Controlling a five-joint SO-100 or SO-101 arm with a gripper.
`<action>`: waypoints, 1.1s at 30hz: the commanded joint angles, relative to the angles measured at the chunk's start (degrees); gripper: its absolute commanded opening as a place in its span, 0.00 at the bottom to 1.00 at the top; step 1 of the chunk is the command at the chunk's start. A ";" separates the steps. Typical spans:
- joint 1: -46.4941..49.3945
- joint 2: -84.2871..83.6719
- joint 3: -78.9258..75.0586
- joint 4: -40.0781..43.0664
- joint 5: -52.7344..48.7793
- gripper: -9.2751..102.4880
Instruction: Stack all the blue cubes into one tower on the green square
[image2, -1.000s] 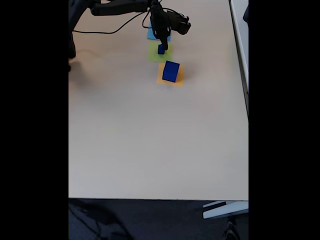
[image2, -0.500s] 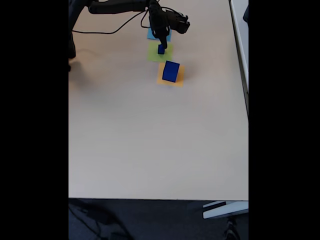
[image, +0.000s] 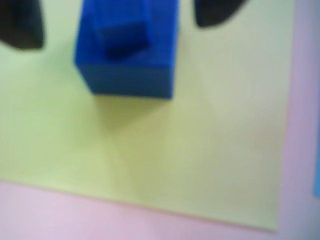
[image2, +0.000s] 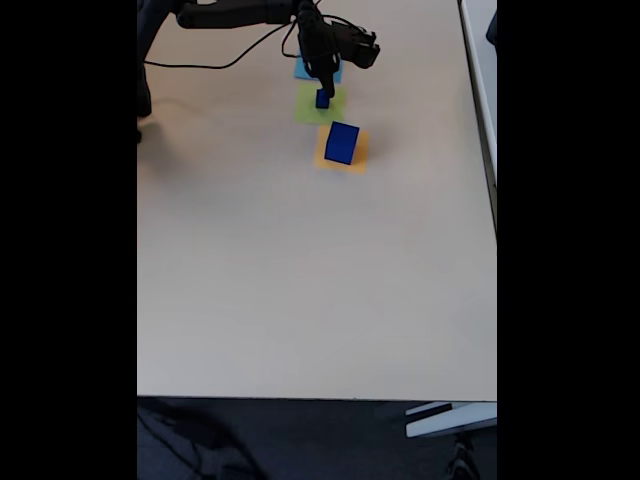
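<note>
A small blue cube (image: 122, 37) is sitting on top of a medium blue cube (image: 127, 65), both resting on the green square (image: 150, 150). The largest blue cube (image2: 341, 142) is lying apart on the orange square (image2: 341, 150), so by my judgement the stack is only partly built and wrongly ordered. The gripper (image: 117, 22) is hovering over the pair, jaws part open either side, gripping nothing, while the arm (image2: 240, 14) is reaching in from the fixed view's top left.
</note>
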 joint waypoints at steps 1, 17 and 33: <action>0.00 5.36 -0.18 -0.97 0.09 0.21; 0.00 4.57 0.70 -1.32 -0.26 0.21; 0.26 4.04 1.76 -2.37 -0.53 0.21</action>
